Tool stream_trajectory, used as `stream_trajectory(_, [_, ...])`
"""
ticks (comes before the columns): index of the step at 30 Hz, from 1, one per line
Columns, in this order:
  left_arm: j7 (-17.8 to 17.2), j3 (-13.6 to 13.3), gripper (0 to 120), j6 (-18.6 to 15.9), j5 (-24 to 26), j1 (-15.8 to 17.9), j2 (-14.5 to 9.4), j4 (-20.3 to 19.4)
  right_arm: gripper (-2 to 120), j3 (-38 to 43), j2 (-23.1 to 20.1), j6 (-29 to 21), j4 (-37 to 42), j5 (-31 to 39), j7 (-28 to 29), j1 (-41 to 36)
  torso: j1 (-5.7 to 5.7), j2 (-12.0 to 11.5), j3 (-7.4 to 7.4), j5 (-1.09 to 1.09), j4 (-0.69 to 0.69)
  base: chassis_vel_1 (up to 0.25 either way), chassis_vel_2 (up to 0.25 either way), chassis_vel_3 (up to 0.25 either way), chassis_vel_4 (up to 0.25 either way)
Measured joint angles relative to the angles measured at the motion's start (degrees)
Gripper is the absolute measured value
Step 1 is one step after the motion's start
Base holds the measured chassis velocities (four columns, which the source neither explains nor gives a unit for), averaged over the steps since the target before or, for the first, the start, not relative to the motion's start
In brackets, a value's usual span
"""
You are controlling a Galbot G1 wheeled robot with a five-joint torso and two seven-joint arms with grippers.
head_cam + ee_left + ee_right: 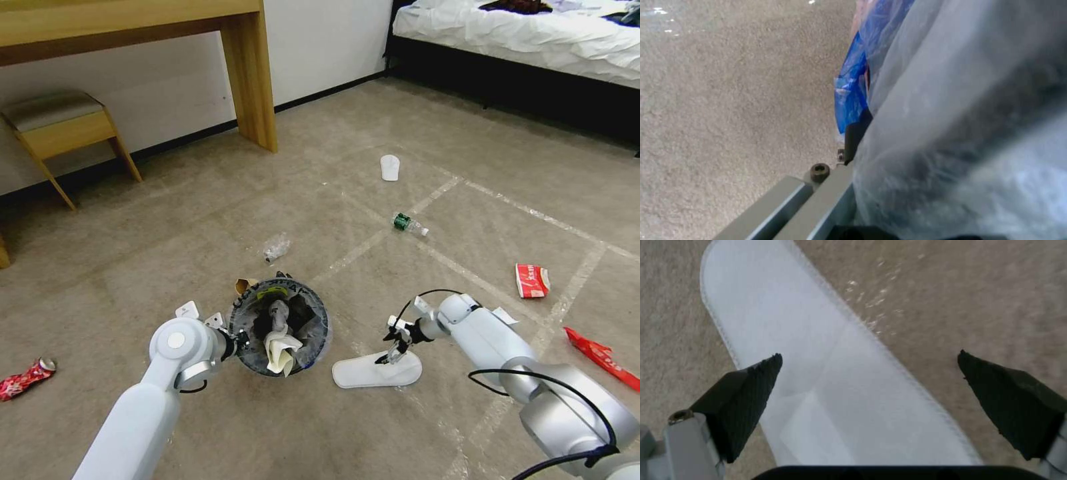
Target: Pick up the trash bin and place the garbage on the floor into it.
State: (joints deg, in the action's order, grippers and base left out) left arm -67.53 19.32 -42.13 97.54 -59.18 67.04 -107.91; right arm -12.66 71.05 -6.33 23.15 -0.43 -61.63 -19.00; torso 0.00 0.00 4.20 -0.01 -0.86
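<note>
Trash bin [280, 327], partly filled, gripped at its rim by left claw [235, 341]; right claw [869, 386] spread wide above white slipper [377, 370]; bottles, wrappers beyond remain.

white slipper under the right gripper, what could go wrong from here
1. The right gripper is open over the white slipper, which lies flat on the carpet; the fingertips may scrape the carpet or slide off the thin sole.
2. The trash bin, held by the left gripper at its rim, already holds crumpled paper; the long slipper may catch on the rim or hang out.
</note>
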Motion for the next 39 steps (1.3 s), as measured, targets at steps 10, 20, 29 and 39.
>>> stream_trajectory(10, [0.61,0.04,0,0.0,-0.27,-0.02,0.25,0.19,100,-0.26,0.55,1.69,-1.15,-3.33,1.03,-1.05,-0.02,0.07,-0.07,-0.07,0.0,0.0,0.0,0.0,0.0])
stream_trajectory(20, [1.05,0.3,0,0.0,-0.59,-0.29,0.15,0.2,100,-0.35,1.15,2.01,-1.54,-3.35,2.61,-2.43,-0.03,0.1,-0.07,-0.09,-0.06,0.0,0.0,0.0,0.0])
stream_trajectory(29, [1.33,0.32,0,0.0,-0.93,-0.35,0.44,0.49,100,-0.28,2.79,2.0,-1.54,-2.9,4.64,-2.42,-0.03,0.03,-0.01,-0.03,-0.04,0.0,0.0,0.0,0.0])
stream_trajectory(39, [1.34,-0.13,0,0.0,-1.34,-0.44,-0.14,0.52,100,-0.17,1.99,1.98,-0.06,-2.56,3.78,-2.43,-0.01,-0.02,0.04,0.05,0.02,0.0,0.0,0.0,0.0])
